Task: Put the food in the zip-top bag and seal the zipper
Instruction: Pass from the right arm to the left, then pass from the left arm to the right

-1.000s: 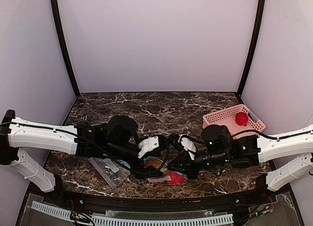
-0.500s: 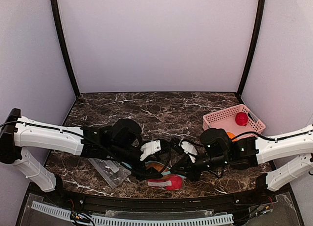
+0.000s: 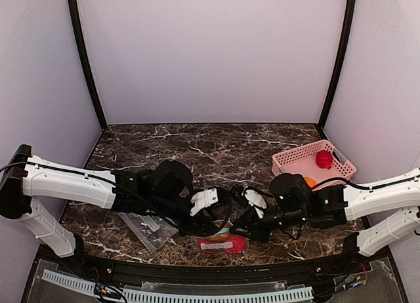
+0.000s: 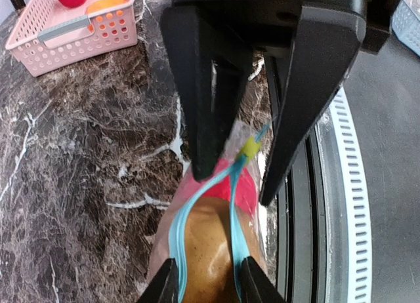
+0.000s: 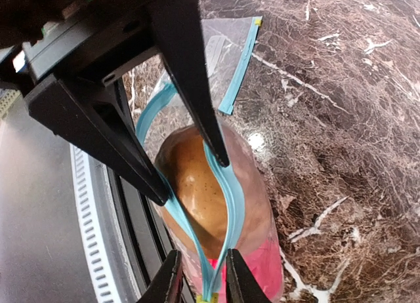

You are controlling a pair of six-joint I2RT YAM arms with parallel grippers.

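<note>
The zip-top bag [image 3: 220,242] lies near the table's front edge with its mouth gaping. A brown-tan piece of food [image 4: 210,250] bulges between the two teal zipper [image 4: 178,231] strips, and red food [image 5: 262,270] lies deeper inside. My left gripper [image 4: 207,283] straddles the mouth, each finger touching the outside of one strip. My right gripper [image 5: 203,280] sits at the zipper's yellow-tabbed end, open, with the joined strips loose between its fingers. In the top view the left gripper [image 3: 220,216] and right gripper [image 3: 240,219] meet over the bag.
A pink basket [image 3: 314,160] at the right rear holds a red piece [image 3: 323,159] and an orange piece [image 3: 308,181]. A second flat clear bag [image 3: 147,227] lies left of the filled one. The black table rail [image 4: 298,237] runs right beside the bag.
The left arm moved right over the bag and its jaws narrowed onto the zipper strips. The right jaws loosened from a tight pinch. The bag shifted toward the front edge.
</note>
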